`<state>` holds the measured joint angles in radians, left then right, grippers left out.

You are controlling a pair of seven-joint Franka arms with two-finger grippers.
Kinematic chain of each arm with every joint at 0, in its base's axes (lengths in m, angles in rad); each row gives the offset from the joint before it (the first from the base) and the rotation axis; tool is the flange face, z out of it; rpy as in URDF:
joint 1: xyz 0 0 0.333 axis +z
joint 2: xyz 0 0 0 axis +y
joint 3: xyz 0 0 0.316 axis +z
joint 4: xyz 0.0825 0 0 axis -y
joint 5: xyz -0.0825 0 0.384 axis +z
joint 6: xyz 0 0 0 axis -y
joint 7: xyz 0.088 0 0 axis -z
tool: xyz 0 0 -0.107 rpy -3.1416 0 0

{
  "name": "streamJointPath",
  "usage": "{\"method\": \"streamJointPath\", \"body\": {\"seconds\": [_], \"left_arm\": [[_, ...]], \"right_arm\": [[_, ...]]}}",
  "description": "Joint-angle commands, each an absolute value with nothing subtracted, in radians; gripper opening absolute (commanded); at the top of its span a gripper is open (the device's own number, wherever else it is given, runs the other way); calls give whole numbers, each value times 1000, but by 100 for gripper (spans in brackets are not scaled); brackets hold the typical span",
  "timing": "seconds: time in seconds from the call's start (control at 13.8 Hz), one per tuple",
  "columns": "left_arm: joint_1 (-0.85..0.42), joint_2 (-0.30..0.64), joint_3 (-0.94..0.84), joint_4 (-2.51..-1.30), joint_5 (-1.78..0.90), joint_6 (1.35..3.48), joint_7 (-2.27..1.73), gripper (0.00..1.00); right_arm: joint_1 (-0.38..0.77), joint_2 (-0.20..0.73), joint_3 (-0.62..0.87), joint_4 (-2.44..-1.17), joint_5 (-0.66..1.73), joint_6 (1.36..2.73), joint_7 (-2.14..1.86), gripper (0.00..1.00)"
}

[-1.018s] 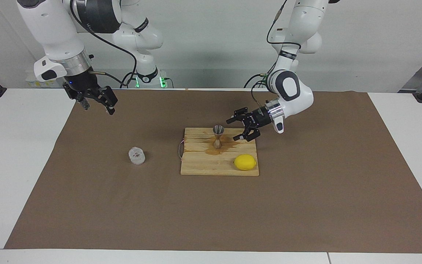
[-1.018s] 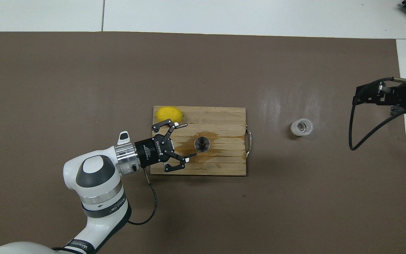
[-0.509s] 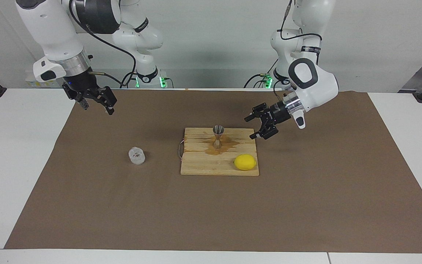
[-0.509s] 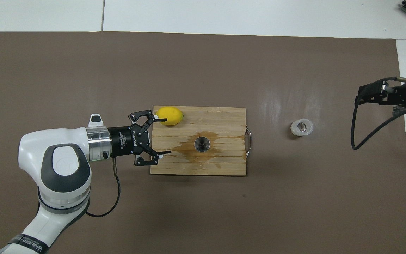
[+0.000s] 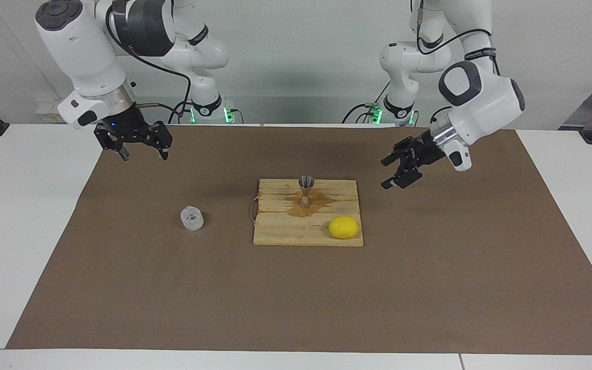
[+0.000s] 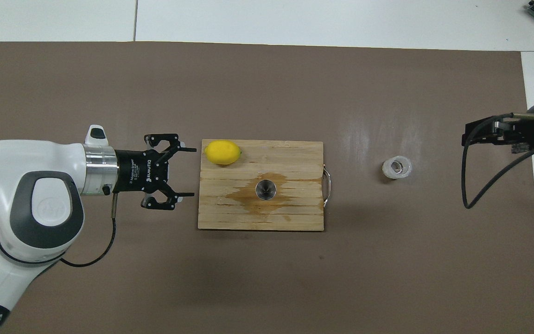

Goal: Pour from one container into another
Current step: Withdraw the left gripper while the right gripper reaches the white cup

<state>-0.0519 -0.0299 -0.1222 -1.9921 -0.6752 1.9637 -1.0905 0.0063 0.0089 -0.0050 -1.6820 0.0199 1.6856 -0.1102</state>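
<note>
The clear textured cup (image 5: 191,218) stands alone on the brown mat, toward the right arm's end; it also shows in the overhead view (image 6: 397,167). The steel jigger (image 5: 306,191) stands upright on the wooden board (image 5: 285,234), in a wet brown stain; from overhead its mouth (image 6: 265,189) shows on the board (image 6: 295,218). My left gripper (image 5: 386,174) is open and empty, in the air over the mat just off the board's end, apart from the jigger; it shows overhead too (image 6: 192,172). My right gripper (image 5: 144,154) is open and empty over the mat's edge (image 6: 466,134).
A yellow lemon (image 5: 343,227) lies on the board's corner farther from the robots, toward the left arm's end (image 6: 222,152). A wire handle (image 6: 327,182) sticks out of the board's end facing the cup. The brown mat (image 5: 429,288) covers most of the white table.
My left gripper has drawn back from beside the jigger, off the board toward the left arm's end, and risen, staying open. The right gripper has shifted only slightly.
</note>
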Motion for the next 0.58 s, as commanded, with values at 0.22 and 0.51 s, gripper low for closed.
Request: {"method": "streamJointPath", "body": {"seconds": [0.22,0.51], "left_arm": [[-11,-12,-132,-1792,-398,1824,-1097,100],[55,2,-127,-1695,-324,1741,-910,100]], "right_arm": [[0,-21,0,-1853,32,1831,-449,100],[-2,-9,2,-1925,32,1934,-717,100]]}}
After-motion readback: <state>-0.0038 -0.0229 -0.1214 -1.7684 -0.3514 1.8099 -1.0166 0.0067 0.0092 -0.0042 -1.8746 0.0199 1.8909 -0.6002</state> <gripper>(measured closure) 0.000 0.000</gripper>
